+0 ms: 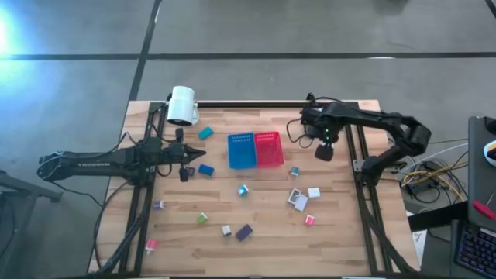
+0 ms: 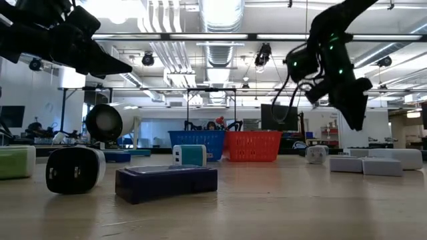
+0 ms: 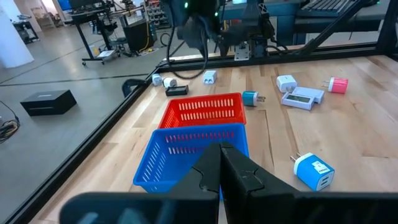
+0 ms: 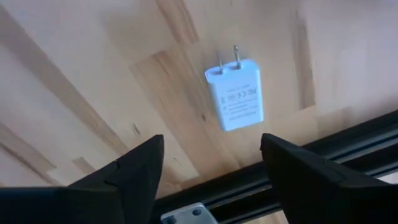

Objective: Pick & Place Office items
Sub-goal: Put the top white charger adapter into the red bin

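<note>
Two perforated bins, blue bin (image 1: 241, 150) and red bin (image 1: 269, 149), sit touching side by side near the middle of the bench (image 1: 341, 240). The office items lie scattered mostly on the near half: a blue charger (image 1: 205, 170) just beside the left tool, a purple block (image 1: 244, 232), a grey flat block (image 1: 297, 198), a pink piece (image 1: 309, 220) and others, with bare wood between them. A white charger (image 4: 236, 96) lies alone near the bench's edge by the dark frame rail (image 4: 348, 140).

The left tool (image 1: 184, 164) hovers left of the blue bin, fingers pressed together with nothing between them. The right tool (image 1: 324, 151) hangs above the bench right of the red bin, close to the right rail; its fingers (image 4: 134, 171) are spread wide, holding nothing, with the white charger showing between them below. A white mug lies on its side at the far left corner.
</note>
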`<state>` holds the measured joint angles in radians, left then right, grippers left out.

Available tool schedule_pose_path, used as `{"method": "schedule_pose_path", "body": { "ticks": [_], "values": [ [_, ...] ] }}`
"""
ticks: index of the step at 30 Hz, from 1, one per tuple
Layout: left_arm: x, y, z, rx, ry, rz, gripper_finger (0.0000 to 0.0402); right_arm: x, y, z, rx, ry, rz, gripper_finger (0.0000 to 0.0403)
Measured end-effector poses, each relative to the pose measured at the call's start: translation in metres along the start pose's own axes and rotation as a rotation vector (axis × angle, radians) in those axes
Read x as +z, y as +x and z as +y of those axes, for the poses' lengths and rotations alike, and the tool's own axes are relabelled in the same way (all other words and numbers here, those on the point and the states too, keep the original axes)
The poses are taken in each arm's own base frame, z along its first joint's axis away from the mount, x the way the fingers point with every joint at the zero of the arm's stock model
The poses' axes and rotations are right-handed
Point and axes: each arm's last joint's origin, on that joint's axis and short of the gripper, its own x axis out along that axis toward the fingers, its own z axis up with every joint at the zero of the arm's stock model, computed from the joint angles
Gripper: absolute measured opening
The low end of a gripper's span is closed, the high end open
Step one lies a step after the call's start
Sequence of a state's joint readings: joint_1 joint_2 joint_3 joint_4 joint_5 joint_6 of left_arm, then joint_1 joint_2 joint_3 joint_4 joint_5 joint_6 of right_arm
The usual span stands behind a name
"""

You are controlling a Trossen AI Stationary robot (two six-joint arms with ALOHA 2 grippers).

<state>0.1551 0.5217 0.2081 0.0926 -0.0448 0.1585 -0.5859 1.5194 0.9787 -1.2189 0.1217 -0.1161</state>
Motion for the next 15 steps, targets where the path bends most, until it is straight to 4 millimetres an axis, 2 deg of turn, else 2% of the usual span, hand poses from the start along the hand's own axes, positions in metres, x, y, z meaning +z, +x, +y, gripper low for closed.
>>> {"method": "schedule_pose_path", "body": {
  "ticks": [7, 15],
  "values": [
    [0.0, 0.0, 0.0, 0.001, 0.001, -0.003, 0.0005, 0.011, 0.013, -0.006, -0.021, -0.058, 0.071, 0.0285],
    [0.0, 0.0, 0.0, 0.0, 0.001, -0.003, 0.0005, 0.02, 0.031, -0.019, -0.029, -0.045, 0.112, 0.0286]
  ]
}}
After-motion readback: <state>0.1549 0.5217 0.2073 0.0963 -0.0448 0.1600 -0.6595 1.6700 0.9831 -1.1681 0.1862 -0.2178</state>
